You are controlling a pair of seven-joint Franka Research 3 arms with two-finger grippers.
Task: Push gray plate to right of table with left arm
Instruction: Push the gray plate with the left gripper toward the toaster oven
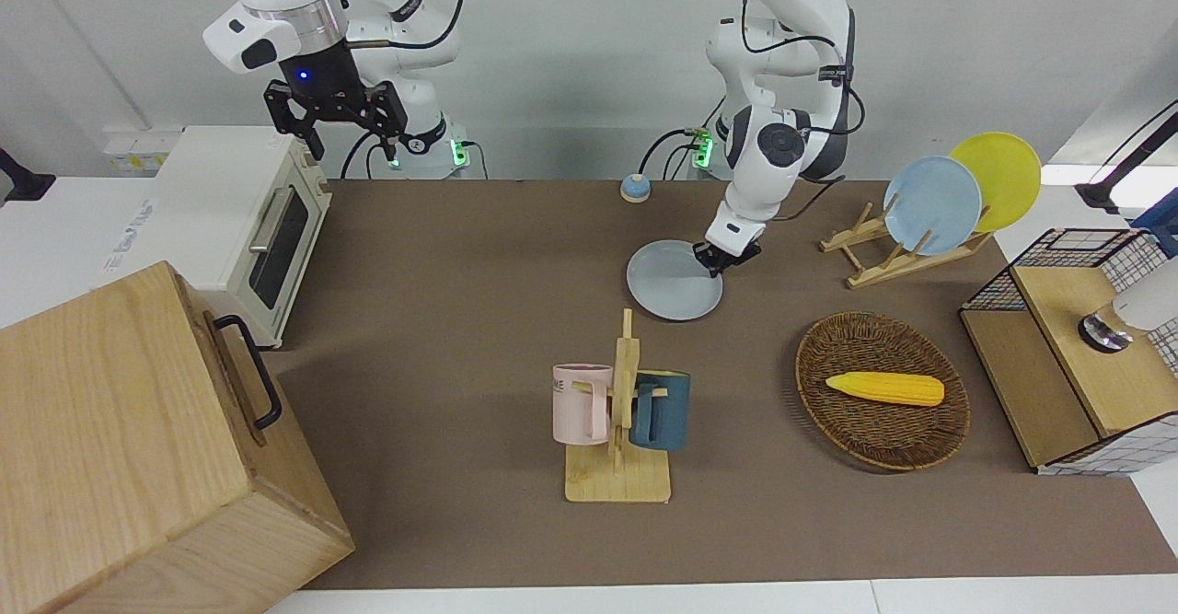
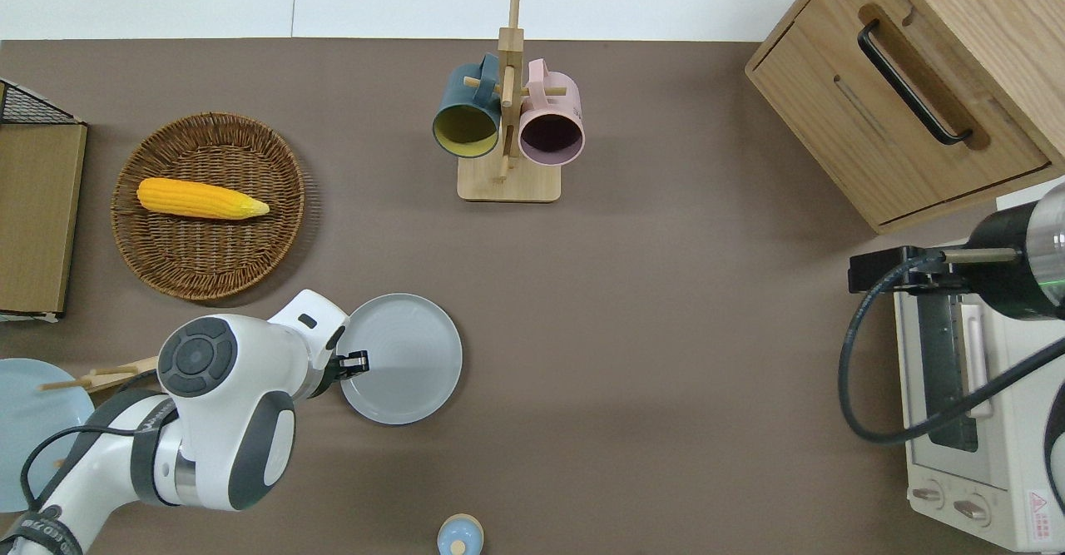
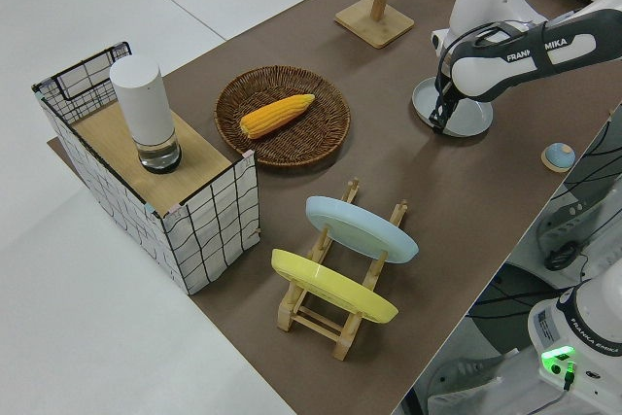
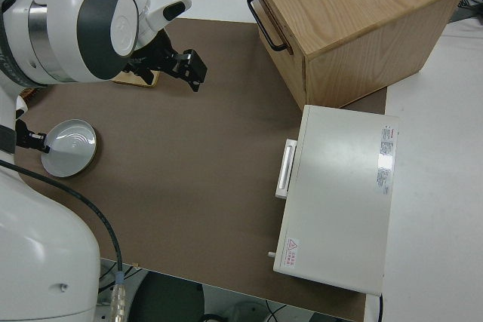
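Left pincer [image 2: 356,363] touching one gray plate [image 2: 408,364] rim.

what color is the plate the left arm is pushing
Pale gray, faintly bluish: the gray plate, best in the overhead view.

We see the table [image 1: 460,338], a brown top with white edges, carrying the gray plate [image 1: 672,283] flat near its middle. Farther from the robots stand a wooden mug rack [image 1: 618,467] and a wicker basket [image 1: 879,430] — the basket toward the left arm's end. A plate rack [image 1: 883,260], a wooden cabinet [image 1: 120,448], a white oven [image 1: 248,227] and a small blue knob [image 1: 635,189] also rest on it.
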